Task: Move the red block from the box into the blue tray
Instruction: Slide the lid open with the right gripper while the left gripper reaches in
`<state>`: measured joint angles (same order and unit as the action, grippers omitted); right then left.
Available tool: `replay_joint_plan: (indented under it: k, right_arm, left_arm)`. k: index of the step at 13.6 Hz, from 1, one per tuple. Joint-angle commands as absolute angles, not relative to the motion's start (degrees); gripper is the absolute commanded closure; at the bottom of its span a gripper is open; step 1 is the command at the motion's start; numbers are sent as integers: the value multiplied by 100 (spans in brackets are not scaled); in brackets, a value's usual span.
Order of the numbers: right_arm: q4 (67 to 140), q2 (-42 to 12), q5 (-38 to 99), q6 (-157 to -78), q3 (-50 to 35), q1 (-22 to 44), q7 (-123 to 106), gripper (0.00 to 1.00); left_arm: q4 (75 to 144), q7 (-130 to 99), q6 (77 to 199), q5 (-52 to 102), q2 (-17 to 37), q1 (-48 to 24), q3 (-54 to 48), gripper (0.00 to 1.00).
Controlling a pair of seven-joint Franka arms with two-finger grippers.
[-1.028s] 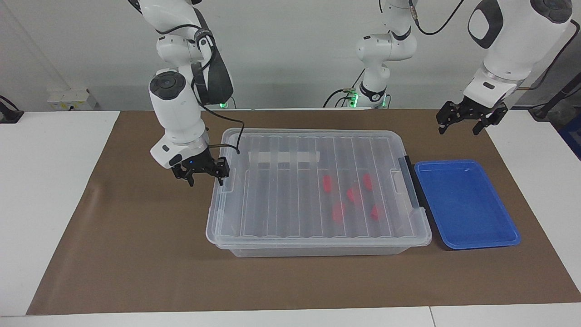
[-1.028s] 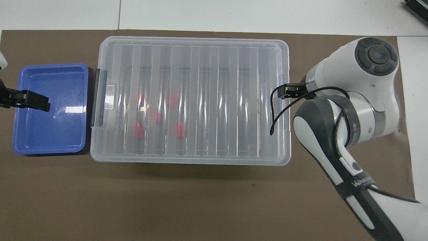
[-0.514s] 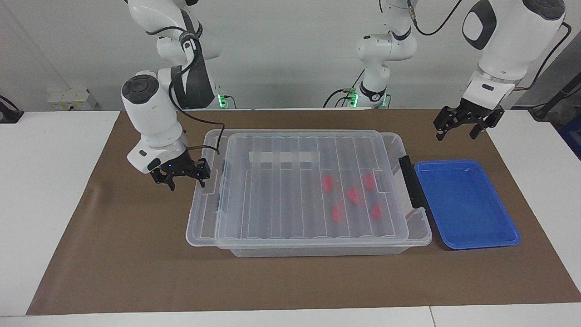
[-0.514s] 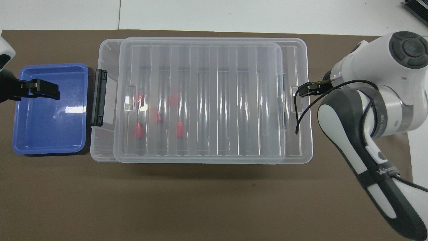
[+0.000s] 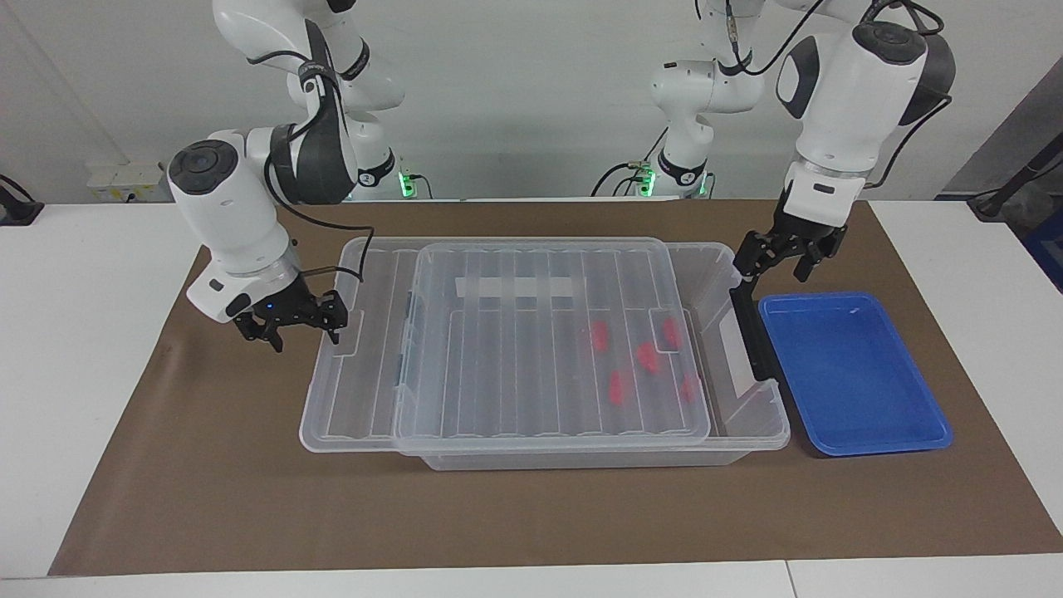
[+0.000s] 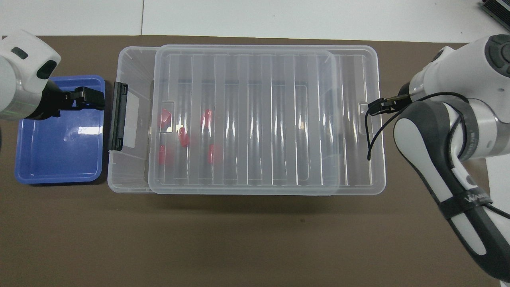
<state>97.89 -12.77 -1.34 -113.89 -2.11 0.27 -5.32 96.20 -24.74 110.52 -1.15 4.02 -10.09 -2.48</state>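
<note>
Facing view: lid [image 5: 507,349] sits shifted toward the right arm's end of the box [image 5: 751,390], its edge at the right gripper [image 5: 289,325]; grip on it: can't tell. Left gripper [image 5: 779,259] jaws spread, over the box's uncovered end by the blue tray [image 5: 855,374].

Overhead view: red block [image 6: 164,116] lies in the box at the lid's edge, nearest the left gripper [image 6: 89,97]; the lid covers all five.

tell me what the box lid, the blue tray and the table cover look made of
Lid: clear, glossy ribbed plastic; the red blocks show through it. Blue tray: opaque moulded plastic, glossy, catching light glints. Table cover: matte brown sheet, probably paper or thin mat, with faint creases.
</note>
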Motion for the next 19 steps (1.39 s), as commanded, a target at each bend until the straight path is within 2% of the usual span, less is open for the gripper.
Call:
replay_joint_plan:
  k: [1, 3, 5, 9, 11, 17, 19]
  right_arm:
    - [9800, -1239, -158, -11347, -237, -237, -1062, 10]
    - [9800, -1239, -158, -11347, -237, -377, -1317, 10]
    - [9800, -1239, -158, -11329, -246, -518, -1668, 10]
    - [9800, -1230, -158, -11259, -246, -808, -2363, 10]
    - [9791, -1230, -158, -11241, -246, -896, -2504, 10]
    - [9791, -1204, -158, -11233, -246, -888, -2514, 10]
    - [9782, -1038, -158, -11198, -255, -774, -2426, 9]
  left_arm:
    - [9169, -3188, 11206, -62, 974, -1388, -158, 0]
    - [8939, -3269, 11188, -70, 1247, -1503, -149, 0]
    - [9034, -3522, 11284, -131, 1292, -1555, -149, 0]
    - [9570, -4139, 11952, -141, 1274, -1626, -158, 0]
    - [10070, -4201, 12285, -141, 1126, -1643, -150, 0]
    - [11310, -4667, 13103, -184, 774, -1854, -149, 0]
    - [11478, -4702, 13306, -237, 782, -1907, -149, 0]
